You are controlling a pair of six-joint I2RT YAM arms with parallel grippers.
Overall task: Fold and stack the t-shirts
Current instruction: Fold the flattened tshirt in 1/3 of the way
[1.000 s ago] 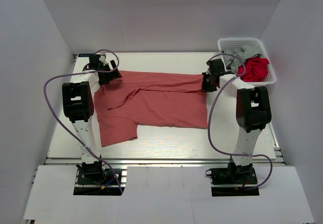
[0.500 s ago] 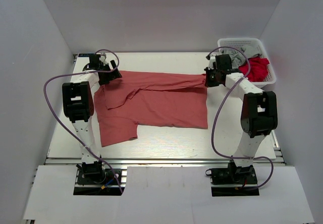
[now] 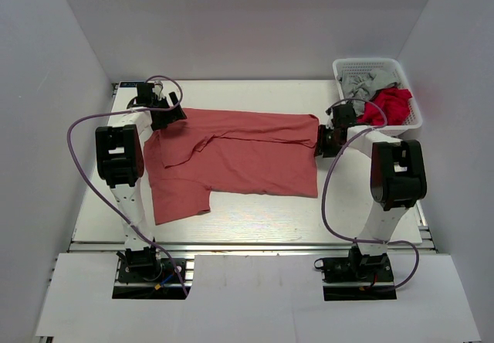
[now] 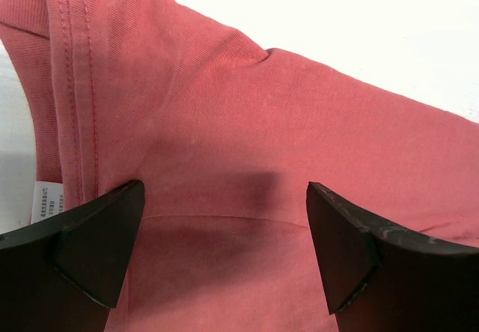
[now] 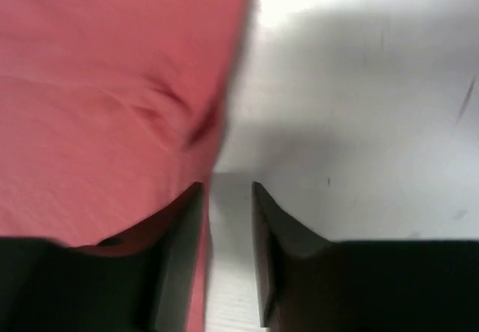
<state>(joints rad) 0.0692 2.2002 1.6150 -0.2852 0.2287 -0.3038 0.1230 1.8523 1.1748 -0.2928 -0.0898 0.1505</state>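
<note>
**Tee folded once, ready for the next fold**

One salmon-red t-shirt (image 3: 247, 154) is seen spread on the white table (image 3: 255, 212), with its far edge stretched between the two arms. The left gripper (image 3: 166, 117) is held over the far left corner of the cloth with its fingers spread wide and nothing between them. The right gripper (image 3: 327, 138) is set low at the shirt's right edge. Its fingers are parted only narrowly, and only bare table shows in the gap, so no cloth appears to be held.

The step is judged to be flattening before the next fold. Each far corner should be pinched through both layers, close to the hem. The two corners should then be lifted evenly and carried toward the near edge together, so that the edge is kept taut and no crease is trapped. The near left sleeve juts out.

Counted: one tee on the table; one white basket (image 3: 369, 62) at the far right, holding one grey garment (image 3: 359, 86) and one bright red garment (image 3: 390, 105); two grippers.
</note>
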